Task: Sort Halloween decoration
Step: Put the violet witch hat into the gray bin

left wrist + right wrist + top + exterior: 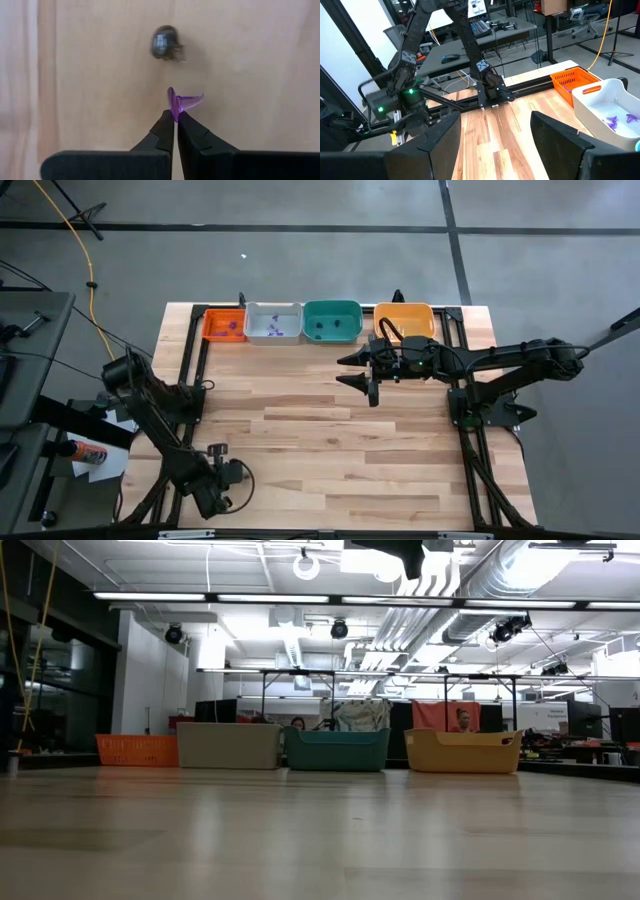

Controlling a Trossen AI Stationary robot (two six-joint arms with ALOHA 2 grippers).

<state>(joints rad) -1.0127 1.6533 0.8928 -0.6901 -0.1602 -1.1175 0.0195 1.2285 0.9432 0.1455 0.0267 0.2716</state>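
My left gripper [176,116] hangs over the table's near left corner [215,498], pointing down, shut on a small translucent purple trinket [184,102] of the Halloween decoration. Just beyond it a dark roundish trinket [165,42] lies on the wood. My right gripper [352,370] waits open above the table in front of the trays, nothing between its fingers [440,135]. More purple trinkets lie in the orange-red tray [224,325] and the grey tray [615,120]. My left gripper pinches the purple trinket by its near end [175,113] between the very tips of its two fingers, coming from above and pointing down. The rest of the trinket sticks out past the fingertips. Whether it still rests on the wood, I cannot tell.
Four trays stand in a row along the far edge: orange-red [137,750], grey [228,745], green [336,750], yellow-orange [462,751]. Black frame rails [190,370] run along the table's left and right sides. Bare wood [320,450] lies between the arms.
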